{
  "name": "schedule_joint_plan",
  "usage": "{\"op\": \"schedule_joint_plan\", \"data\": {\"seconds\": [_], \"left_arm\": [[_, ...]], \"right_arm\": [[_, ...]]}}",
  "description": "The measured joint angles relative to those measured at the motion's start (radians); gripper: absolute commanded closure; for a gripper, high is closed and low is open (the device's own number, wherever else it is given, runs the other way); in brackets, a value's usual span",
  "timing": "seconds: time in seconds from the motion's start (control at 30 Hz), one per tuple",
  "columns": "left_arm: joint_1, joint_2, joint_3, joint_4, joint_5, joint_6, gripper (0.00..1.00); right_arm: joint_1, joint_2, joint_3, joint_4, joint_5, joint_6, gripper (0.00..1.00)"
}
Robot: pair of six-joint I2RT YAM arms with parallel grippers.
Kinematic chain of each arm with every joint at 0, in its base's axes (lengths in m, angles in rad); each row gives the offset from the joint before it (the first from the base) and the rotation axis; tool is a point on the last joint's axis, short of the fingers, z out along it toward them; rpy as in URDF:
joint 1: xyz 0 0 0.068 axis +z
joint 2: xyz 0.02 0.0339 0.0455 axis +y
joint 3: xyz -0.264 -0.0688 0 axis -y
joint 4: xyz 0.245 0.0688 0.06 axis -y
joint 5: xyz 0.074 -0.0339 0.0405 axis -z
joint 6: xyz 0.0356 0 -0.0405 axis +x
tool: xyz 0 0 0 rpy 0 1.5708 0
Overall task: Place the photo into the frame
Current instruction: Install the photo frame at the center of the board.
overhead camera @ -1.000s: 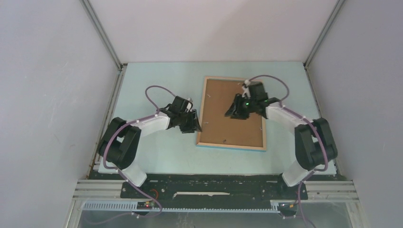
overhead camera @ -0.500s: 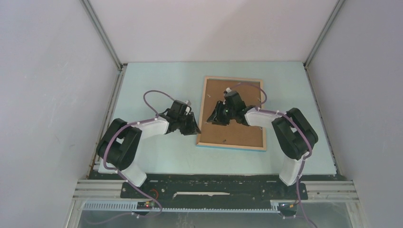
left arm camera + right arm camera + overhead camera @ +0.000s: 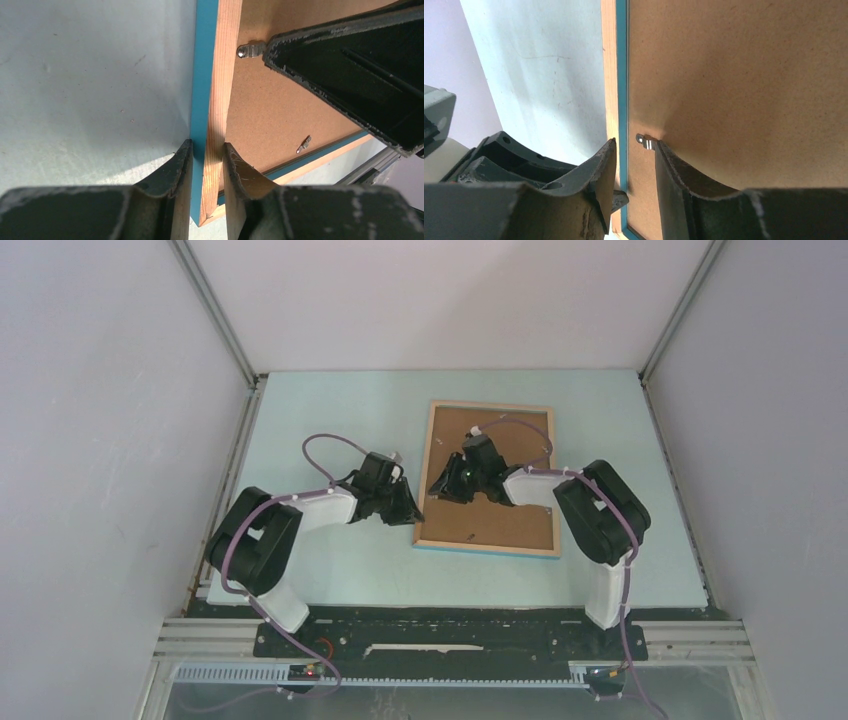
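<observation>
The frame lies face down on the table, light wood back up, with its blue edge showing. A brown backing board fills it. The photo is hidden. My left gripper straddles the frame's left rail near the near-left corner. In the left wrist view its fingers press both sides of that rail, shut on it. My right gripper hovers low over the left side of the board. It is open, with one finger over the wood rail and the other beside a small metal clip.
More metal clips sit along the board's edges, one near the near rail. The right gripper's black body hangs close above the board. Pale blue table surrounds the frame, with grey walls on three sides.
The right gripper swung left across the backing board to the left rail. The left gripper's fingers closed in on the frame's left rail.
</observation>
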Motion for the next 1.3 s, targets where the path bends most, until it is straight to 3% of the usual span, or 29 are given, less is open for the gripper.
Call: {"op": "schedule_joint_plan", "data": {"seconds": [0.6,1.07,1.3], "left_arm": [[-0.006,0.0,-0.001,0.002,-0.01,-0.005,0.95],[-0.011,0.0,-0.001,0.004,-0.012,-0.006,0.98],[-0.011,0.0,-0.001,0.004,-0.012,-0.006,0.98]], "right_arm": [[-0.012,0.117,0.071,0.159,-0.094,0.06,0.57],[-0.138,0.101,0.079,0.069,-0.295,-0.041,0.53],[-0.094,0.107,0.079,0.048,-0.298,-0.043,0.54]]}}
